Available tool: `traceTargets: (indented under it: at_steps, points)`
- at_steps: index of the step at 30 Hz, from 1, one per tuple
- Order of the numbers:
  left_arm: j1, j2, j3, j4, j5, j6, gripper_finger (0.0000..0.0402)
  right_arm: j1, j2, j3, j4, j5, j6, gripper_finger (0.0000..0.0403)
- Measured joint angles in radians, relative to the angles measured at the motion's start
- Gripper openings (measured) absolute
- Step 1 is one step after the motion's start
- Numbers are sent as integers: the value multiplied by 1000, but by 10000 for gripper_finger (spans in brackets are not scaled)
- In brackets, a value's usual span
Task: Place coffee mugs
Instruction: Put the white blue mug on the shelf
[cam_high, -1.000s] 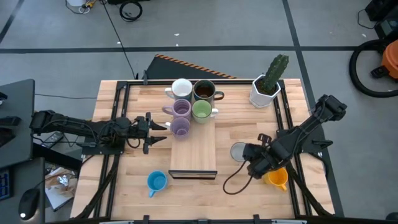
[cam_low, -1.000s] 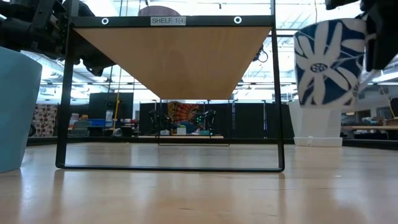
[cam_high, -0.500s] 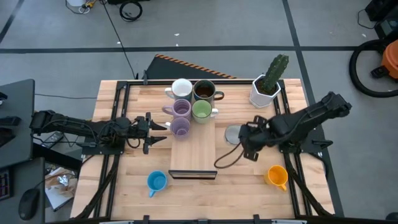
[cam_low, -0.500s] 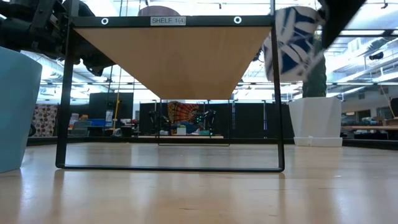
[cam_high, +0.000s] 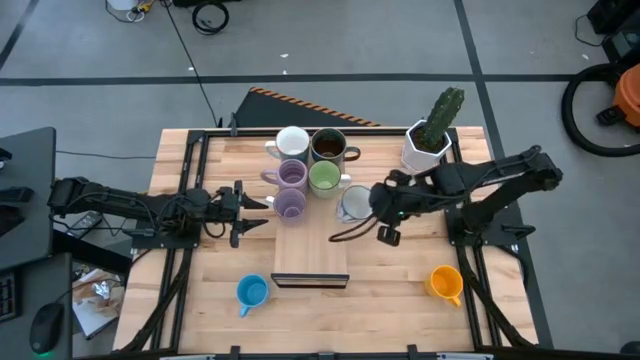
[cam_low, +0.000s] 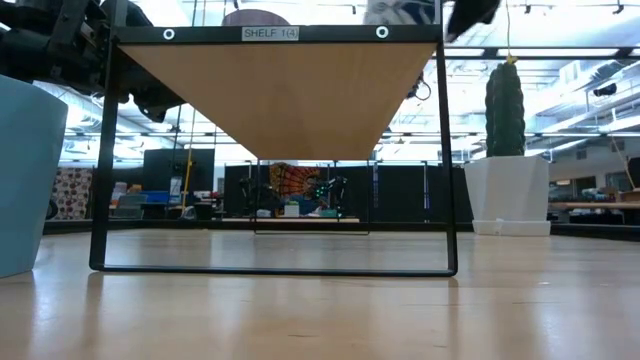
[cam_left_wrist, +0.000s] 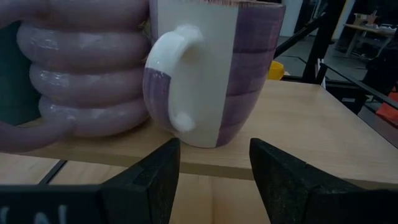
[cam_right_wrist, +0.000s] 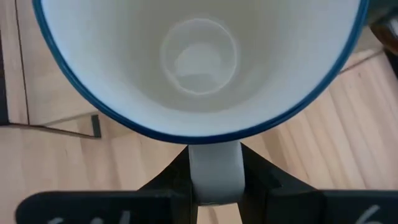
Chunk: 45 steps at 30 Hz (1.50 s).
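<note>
My right gripper (cam_high: 372, 203) is shut on a white mug with blue flowers (cam_high: 352, 203), carried in the air at the right edge of the wooden shelf (cam_high: 311, 245). On the shelf's far end stand a white mug (cam_high: 291, 141), a dark brown mug (cam_high: 328, 146), a green mug (cam_high: 324, 178) and two lilac mugs (cam_high: 291, 175) (cam_high: 289, 204). A blue mug (cam_high: 252, 291) and an orange mug (cam_high: 445, 284) stand on the table. My left gripper (cam_high: 246, 205) waits open just left of the nearer lilac mug (cam_left_wrist: 205, 74). My right gripper pinches the mug's white handle (cam_right_wrist: 214, 171) between its two fingers (cam_right_wrist: 171, 180), coming from the table's right side. The mug is lifted clear with its blue-rimmed mouth (cam_right_wrist: 199, 68) up. In the low view only its bottom (cam_low: 400, 10) shows, above the shelf top.
A white faceted pot with a green cactus (cam_high: 428, 140) stands on the table's far right, just behind my right arm. The shelf is a black frame (cam_low: 270, 268) with a wooden top. Black rails run along both table sides. Bare shelf top lies near of the mugs.
My right gripper has carried the white flowered mug from beside the orange mug toward the table's left and far edge, and upward, to the shelf's right edge. In the low view the mug has risen almost out of the picture. The left arm has kept still.
</note>
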Motion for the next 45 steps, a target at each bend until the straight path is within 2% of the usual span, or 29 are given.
traceTargets:
  at_steps: [7, 14, 19, 26, 38, 45]
  points:
    - [0, 0, 0, 2, 0, 15, 201, -33, 181, 157, -14, -24, -128, 78]
    - [0, 0, 0, 0, 0, 18, 201, -65, 346, 355, -117, -60, -153, 79]
    - [0, 0, 0, 0, 0, 59, 201, -91, 421, 443, -176, -83, -163, 79]
    - [0, 0, 0, -8, 0, 113, 201, -129, 431, 452, -199, -100, -155, 79]
    - [0, 0, 0, -8, 0, 114, 201, -134, 431, 451, -213, -110, -145, 82]
    - [0, 0, 0, -8, 0, 114, 201, -134, 431, 451, -234, -105, -125, 117]
